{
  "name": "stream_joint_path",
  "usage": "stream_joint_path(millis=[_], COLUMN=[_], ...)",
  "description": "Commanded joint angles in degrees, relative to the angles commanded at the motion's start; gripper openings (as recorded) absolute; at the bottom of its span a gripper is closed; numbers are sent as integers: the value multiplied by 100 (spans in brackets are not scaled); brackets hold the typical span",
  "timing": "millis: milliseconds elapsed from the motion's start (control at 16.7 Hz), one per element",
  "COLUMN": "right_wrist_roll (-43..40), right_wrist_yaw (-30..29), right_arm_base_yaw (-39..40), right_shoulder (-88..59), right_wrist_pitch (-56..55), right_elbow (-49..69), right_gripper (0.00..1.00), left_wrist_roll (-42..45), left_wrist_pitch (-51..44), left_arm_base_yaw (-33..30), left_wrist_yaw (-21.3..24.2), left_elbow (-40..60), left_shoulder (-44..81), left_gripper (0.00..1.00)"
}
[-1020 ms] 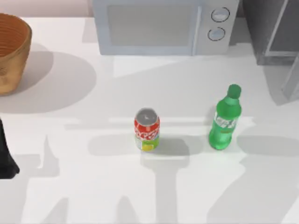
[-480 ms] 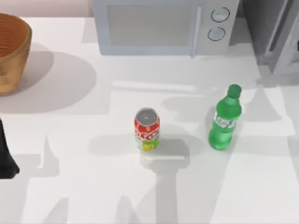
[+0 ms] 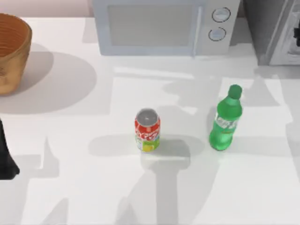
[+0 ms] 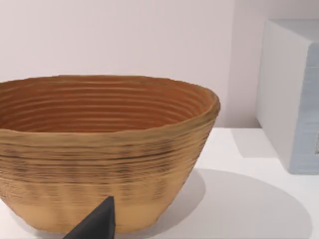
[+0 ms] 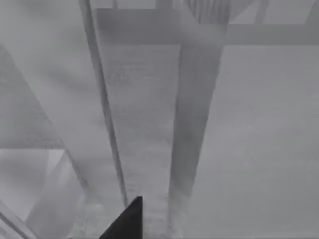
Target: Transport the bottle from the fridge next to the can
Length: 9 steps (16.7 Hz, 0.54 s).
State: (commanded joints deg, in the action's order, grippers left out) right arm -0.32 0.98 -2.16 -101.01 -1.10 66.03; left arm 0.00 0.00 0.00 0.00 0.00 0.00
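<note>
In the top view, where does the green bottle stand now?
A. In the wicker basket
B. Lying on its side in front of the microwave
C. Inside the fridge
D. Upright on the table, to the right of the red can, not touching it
D: the bottle stands upright on the white table, right of the can, with bare table between them.

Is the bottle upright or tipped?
Upright: in the top view the bottle stands on its base on the table, cap topmost, right of the can.
</note>
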Motion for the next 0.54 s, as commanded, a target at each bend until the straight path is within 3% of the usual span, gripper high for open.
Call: stream_joint_path(millis=[300,540], right_wrist_roll=[-1,-1], right_wrist_yaw=[-27,-35], right_arm_base_yaw=[4,6], right_shoulder=[-992,-1260], right_wrist_pitch=[266,340], right_elbow=[1329,1664], right_gripper=[100,100], left_wrist_roll=[0,0], left_wrist_pitch=[0,0], left_arm_base_yaw=[0,0], left_wrist_yaw=[0,0], left_elbow=[0,0], left_shoulder=[0,0], left_gripper=[100,100])
